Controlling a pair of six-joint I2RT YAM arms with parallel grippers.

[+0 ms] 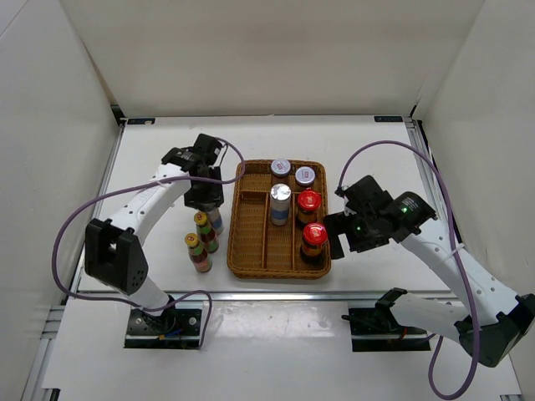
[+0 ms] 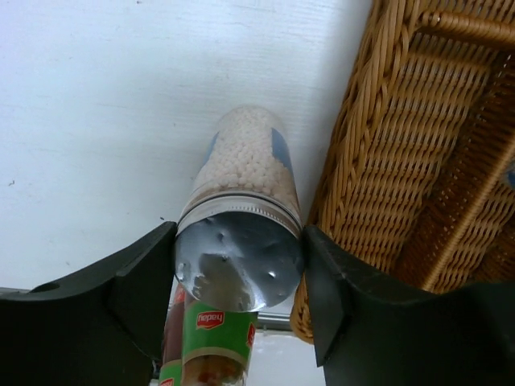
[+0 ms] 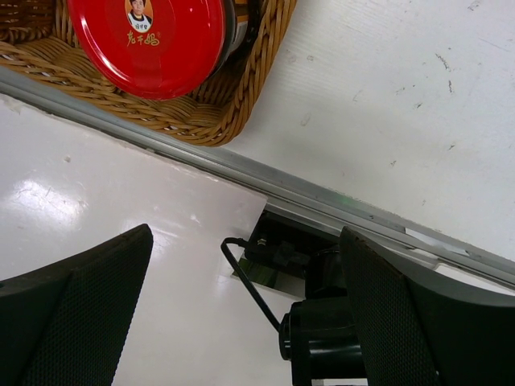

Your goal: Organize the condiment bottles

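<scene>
My left gripper [image 1: 206, 197] is shut on the lid of a silver-topped tall bottle [image 2: 241, 165] filled with white grains, just outside the left wall of the wicker tray [image 1: 251, 251]. In the left wrist view its fingers [image 2: 137, 281] press both sides of the lid. Two yellow-capped bottles [image 1: 201, 222] [image 1: 195, 245] stand on the table left of the tray. In the tray are two grey-lidded jars [image 1: 281, 168] [image 1: 305, 175], a second silver-topped bottle [image 1: 280, 200] and two red-capped bottles [image 1: 308, 200] [image 1: 314, 236]. My right gripper [image 1: 338, 235] is open and empty beside the tray's right wall.
White walls enclose the table on three sides. A metal rail [image 3: 338, 205] runs along the near table edge, with the arm bases below it. The left arm's cable loops over the table left of the yellow-capped bottles. The tray's left compartment [image 1: 249, 219] holds nothing.
</scene>
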